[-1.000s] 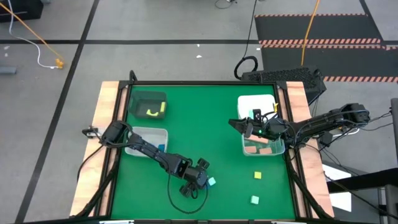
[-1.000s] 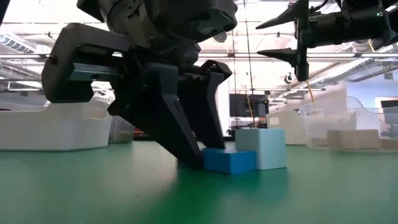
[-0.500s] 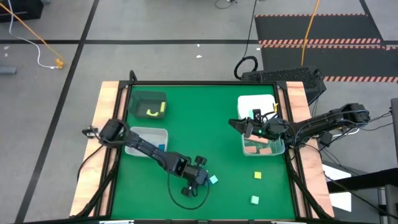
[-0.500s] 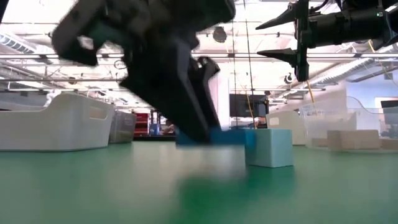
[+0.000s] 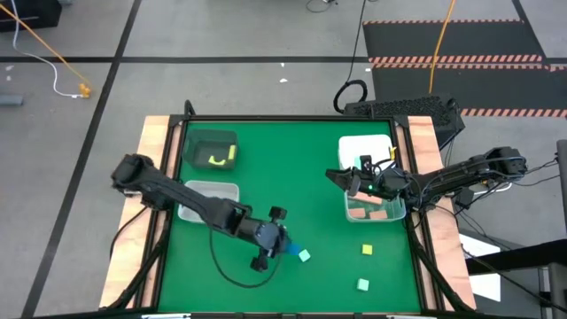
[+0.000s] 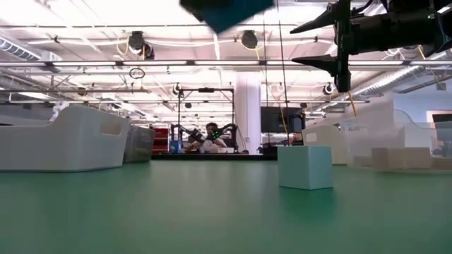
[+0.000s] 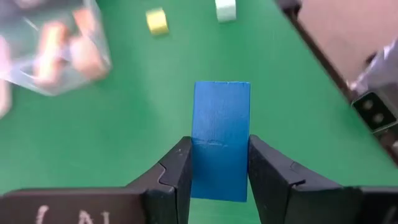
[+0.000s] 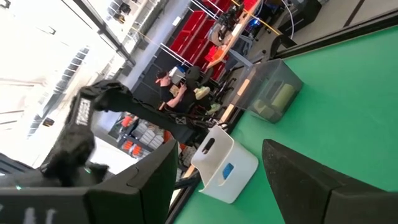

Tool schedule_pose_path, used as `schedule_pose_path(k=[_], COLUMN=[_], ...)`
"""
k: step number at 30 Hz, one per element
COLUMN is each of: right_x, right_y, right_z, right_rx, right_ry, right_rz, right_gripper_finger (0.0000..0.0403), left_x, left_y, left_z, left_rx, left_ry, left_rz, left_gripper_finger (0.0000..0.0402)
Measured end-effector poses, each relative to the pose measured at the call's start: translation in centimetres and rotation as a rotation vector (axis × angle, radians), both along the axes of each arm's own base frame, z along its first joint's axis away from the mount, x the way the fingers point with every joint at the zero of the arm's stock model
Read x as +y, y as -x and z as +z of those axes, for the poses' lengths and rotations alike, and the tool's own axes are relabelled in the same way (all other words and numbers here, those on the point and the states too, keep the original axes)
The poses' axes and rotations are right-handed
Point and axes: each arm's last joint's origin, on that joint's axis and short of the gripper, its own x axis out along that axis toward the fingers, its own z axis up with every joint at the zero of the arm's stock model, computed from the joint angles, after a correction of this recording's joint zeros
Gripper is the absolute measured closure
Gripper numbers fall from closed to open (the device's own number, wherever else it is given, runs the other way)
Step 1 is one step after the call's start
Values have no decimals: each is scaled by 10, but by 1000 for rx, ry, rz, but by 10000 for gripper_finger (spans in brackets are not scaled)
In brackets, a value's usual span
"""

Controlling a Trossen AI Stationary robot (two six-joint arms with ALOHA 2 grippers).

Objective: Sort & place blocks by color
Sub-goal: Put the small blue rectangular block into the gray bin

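Note:
My left gripper hangs over the near middle of the green table, shut on a blue bar block, whose end shows at the top of the low view. A mint cube rests flat on the table just right of it. A yellow cube and another mint block lie toward the near right. My right gripper waits open, high up beside the right-hand bins. My left gripper pinches the blue bar between its two fingers, which press on its two long sides at one end. The fingers lie along the bar, and the rest of it sticks out past the fingertips. The bar is lifted clear of the table.
A dark bin with yellow blocks sits far left, and a white bin holding blue stands near it. On the right, a white bin stands by a clear bin that holds salmon blocks. A loose cable lies near.
My left gripper has risen from the table, drawing slightly toward the far left, and carried the blue bar up with it. The bar lay on the table beside the mint cube and now hangs clear above it. The mint cube stays on the table.

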Motion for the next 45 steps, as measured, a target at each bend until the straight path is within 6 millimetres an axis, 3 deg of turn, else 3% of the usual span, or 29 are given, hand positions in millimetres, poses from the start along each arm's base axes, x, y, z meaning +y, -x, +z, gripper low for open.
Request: schedule_pose_path(k=[5,12,16,25,33,36,40,45], right_x=[0,-2,-2,-2,-2,-2,-2,-2], right_y=[0,1,1,1,1,1,1,1], right_z=[0,4,8,10,10,9,9,10], right_rx=[-2,-39,-100,-238,-233,-207,-186,-178], right_ry=[0,-6,-68,-386,-374,-323,-259,-236], right_rz=[0,-60,-58,-37,-38,-42,-46,-47], right_gripper_finger=[179,179,179,179,179,179,179,179], left_x=[7,18,27,56,78,84,90,96], left_y=[15,34,51,103,161,177,194,207], left_z=[38,70,79,92,89,82,57,10], left_rx=[-131,-215,-157,55,391,436,470,472], left_ry=[-6,-1,22,4,-79,-73,-58,-28], left_rz=[-5,56,107,249,423,479,551,652], left_gripper_finger=[281,281,281,281,281,281,281,281])
